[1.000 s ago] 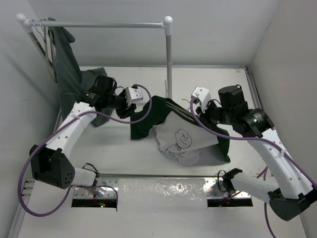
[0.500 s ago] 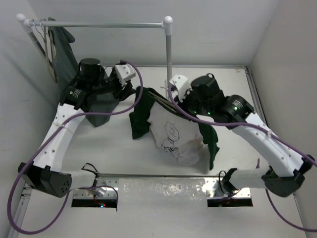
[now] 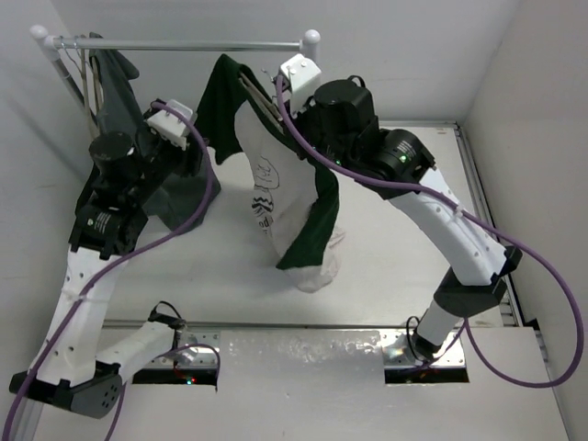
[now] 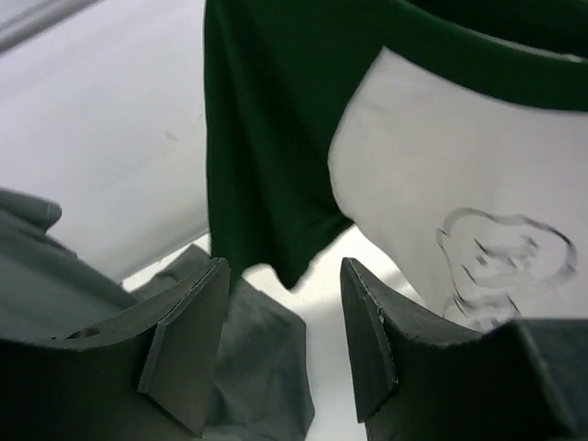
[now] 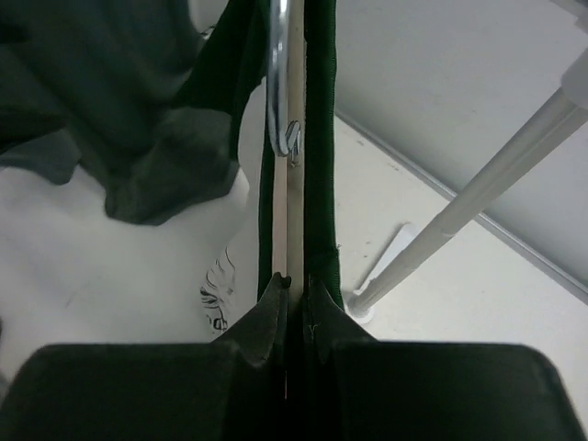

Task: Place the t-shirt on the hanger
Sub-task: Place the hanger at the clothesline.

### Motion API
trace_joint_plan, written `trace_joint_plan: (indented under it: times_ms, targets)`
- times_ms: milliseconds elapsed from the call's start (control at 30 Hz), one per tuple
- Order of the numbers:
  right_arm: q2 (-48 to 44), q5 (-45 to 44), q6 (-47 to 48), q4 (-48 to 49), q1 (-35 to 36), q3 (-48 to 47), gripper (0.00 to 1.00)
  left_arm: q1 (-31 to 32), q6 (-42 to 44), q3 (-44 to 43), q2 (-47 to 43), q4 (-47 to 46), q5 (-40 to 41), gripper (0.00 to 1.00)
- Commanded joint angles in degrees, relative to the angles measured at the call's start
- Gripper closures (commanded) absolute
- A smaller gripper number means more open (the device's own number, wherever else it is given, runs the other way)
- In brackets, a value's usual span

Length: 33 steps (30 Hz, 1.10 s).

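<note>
We held the t-shirt aloft, right gripper clamped on the hanger, left gripper spread empty; a level hook should meet the rail cleanly.

Robot lab test cell; bare white walls box in a white tabletop; silver metal clothes rail with white ball ends runs just beyond the right gripper; purple cables loop along white-and-black robot arms; aluminium mounting strip at their bases, well on the near side of it.
</note>
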<state>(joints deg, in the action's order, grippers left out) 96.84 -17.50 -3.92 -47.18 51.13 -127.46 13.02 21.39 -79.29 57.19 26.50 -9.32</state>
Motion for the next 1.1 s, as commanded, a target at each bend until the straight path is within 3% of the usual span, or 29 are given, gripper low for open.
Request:
trace_joint_plan:
  times_ms: [0,133,600,1067]
  targets:
    - [-0.87,-7.54,0.75,14.38,0.28,1.34,1.00,-0.71,-2.40,3.87,-2.16,-1.98,3.87,0.51]
    - [1.86,-10.27,3.39,19.66,0.37,-1.03,1.00,-0.71,-2.40,6.95,-4.01,-2.59,3.26,0.51]
    - [5.37,-19.32,7.79,37.67,-2.00,5.12,1.00,-0.71,-2.49,10.11,-5.68,-3.56,0.45,0.51]
    - [12.32,-19.33,-0.64,35.49,-6.75,2.74,1.00,-0.71,-2.14,13.10,-8.58,-3.74,-0.08,0.51]
